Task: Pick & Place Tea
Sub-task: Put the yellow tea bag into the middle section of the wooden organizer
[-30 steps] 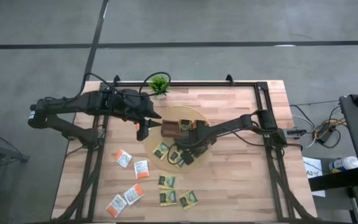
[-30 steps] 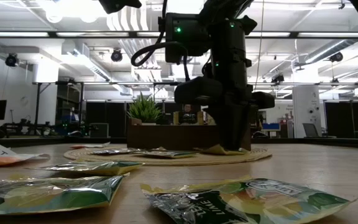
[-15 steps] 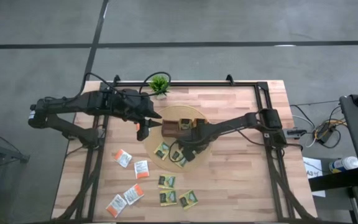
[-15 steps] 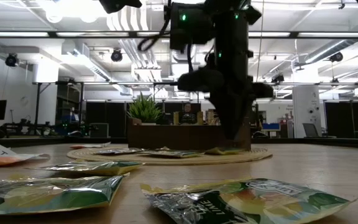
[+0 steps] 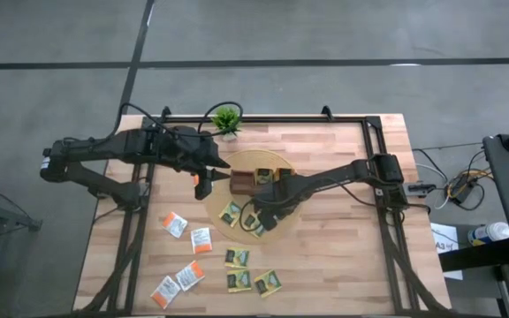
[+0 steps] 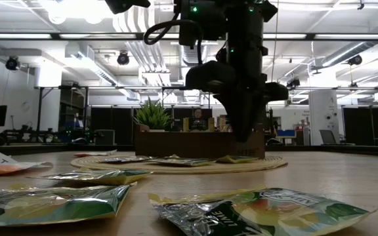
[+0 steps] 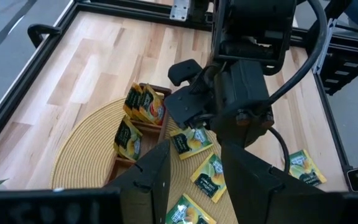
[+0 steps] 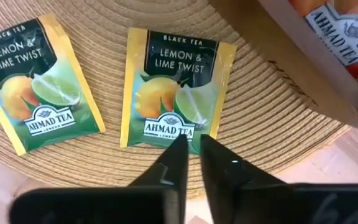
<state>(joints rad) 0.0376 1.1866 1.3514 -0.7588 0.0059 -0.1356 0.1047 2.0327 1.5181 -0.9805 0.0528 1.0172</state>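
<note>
Right gripper (image 5: pixel 256 215): low over the round woven mat (image 5: pixel 277 228), just in front of the brown tray (image 5: pixel 247 183). In its wrist view the two dark fingers (image 8: pixel 178 157) stand a narrow gap apart, tips at the lower edge of a green-and-yellow sachet (image 8: pixel 174 93); nothing is clamped between them.

Left gripper (image 5: pixel 203 183): hovers beside the tray's left end, above the mat's edge. Its fingers (image 7: pixel 157 174) are parted and hold nothing.

Tea on the mat: the sachet at the right gripper's tips reads "Lemon & Lime Twist" and lies flat; a second one of the same kind (image 8: pixel 36 81) lies just beside it, apart. The high view shows one more near the mat's left edge (image 5: pixel 229 213).

Tea in the tray: several sachets stand on edge in the compartments (image 7: pixel 143 106).

Tea on the bare table: four white-and-orange sachets (image 5: pixel 176 223) lie near the table's front-left, and three green-and-yellow ones (image 5: pixel 267 283) in front of the mat.

Table (image 5: pixel 343 256): light wood planks with a black frame around it.

Plant (image 5: pixel 226 119): small, green, at the far edge behind the tray.
</note>
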